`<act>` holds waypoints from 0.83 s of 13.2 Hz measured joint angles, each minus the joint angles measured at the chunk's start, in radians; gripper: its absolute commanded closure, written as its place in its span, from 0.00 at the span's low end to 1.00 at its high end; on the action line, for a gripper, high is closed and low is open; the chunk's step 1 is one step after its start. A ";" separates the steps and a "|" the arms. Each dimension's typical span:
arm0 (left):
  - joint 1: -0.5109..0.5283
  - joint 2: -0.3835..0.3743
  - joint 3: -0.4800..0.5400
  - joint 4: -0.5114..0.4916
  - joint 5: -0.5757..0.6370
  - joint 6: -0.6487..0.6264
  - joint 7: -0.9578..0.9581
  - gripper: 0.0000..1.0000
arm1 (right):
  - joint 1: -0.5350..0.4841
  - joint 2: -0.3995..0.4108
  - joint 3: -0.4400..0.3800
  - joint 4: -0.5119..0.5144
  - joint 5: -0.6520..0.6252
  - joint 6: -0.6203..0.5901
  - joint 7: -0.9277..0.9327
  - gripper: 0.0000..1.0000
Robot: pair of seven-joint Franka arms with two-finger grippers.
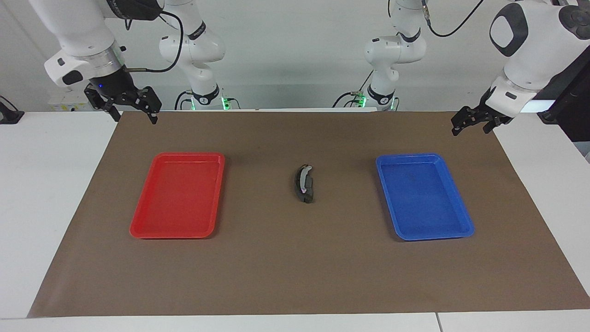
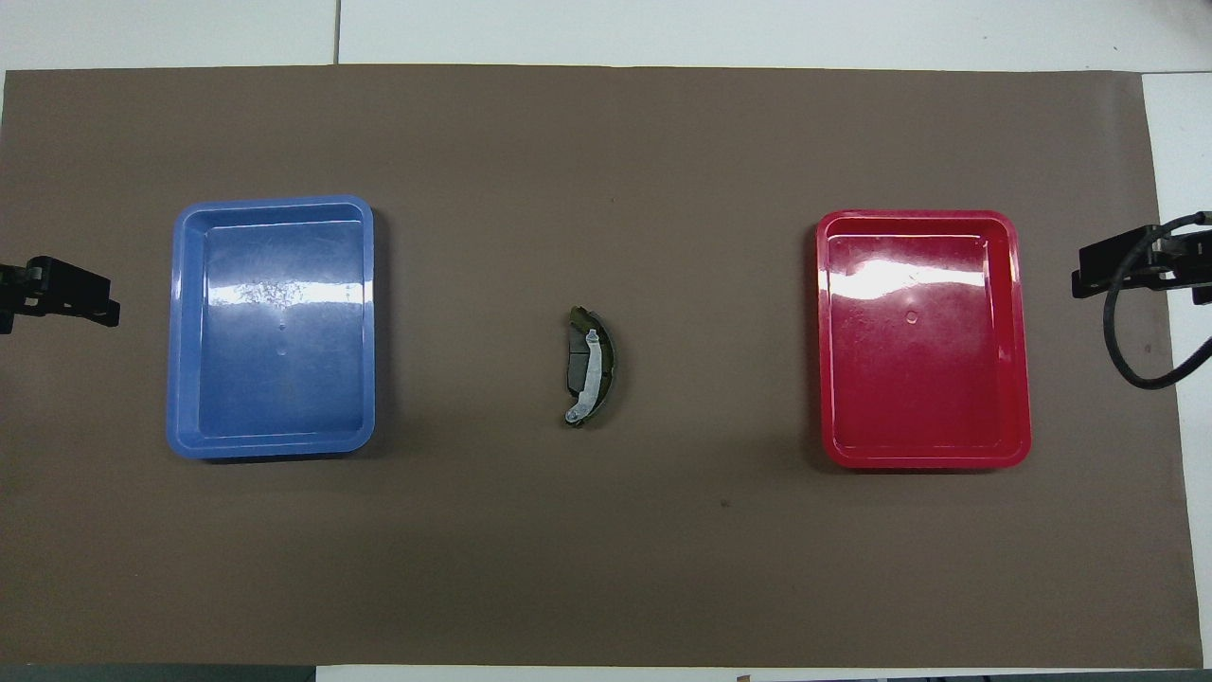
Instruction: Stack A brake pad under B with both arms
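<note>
B point(image 2: 595, 365) lies on the A pad point(image 2: 576, 367) at the middle of the frame, between the blue tray point(image 2: 180, 322) and the red tray point(image 2: 1018, 341), so the stack looks made. Both pieces look stiff, dense and low; B's silver strip may be slick, so a hold across its narrow width at mid-curve seems safest. The brown mat point(image 2: 606, 568) gives open room all round. The left pincer point(image 1: 470, 123) at upper right and the right pincer point(image 1: 131, 107) at upper left hang wide and empty.
</note>
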 measured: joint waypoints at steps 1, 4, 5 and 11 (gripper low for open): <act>0.000 0.000 0.000 0.000 0.000 0.000 0.000 0.00 | 0.001 0.000 0.000 0.000 0.000 -0.001 0.000 0.00; 0.000 0.000 0.000 0.000 0.000 0.000 0.000 0.00 | 0.003 0.000 0.000 -0.003 0.000 -0.002 0.000 0.00; 0.000 0.000 0.000 0.000 0.000 0.000 0.000 0.00 | 0.003 0.000 0.000 -0.003 0.000 -0.003 0.000 0.00; 0.000 0.000 0.000 0.000 0.000 0.000 0.000 0.00 | -0.003 0.000 -0.004 -0.008 0.000 0.012 0.000 0.00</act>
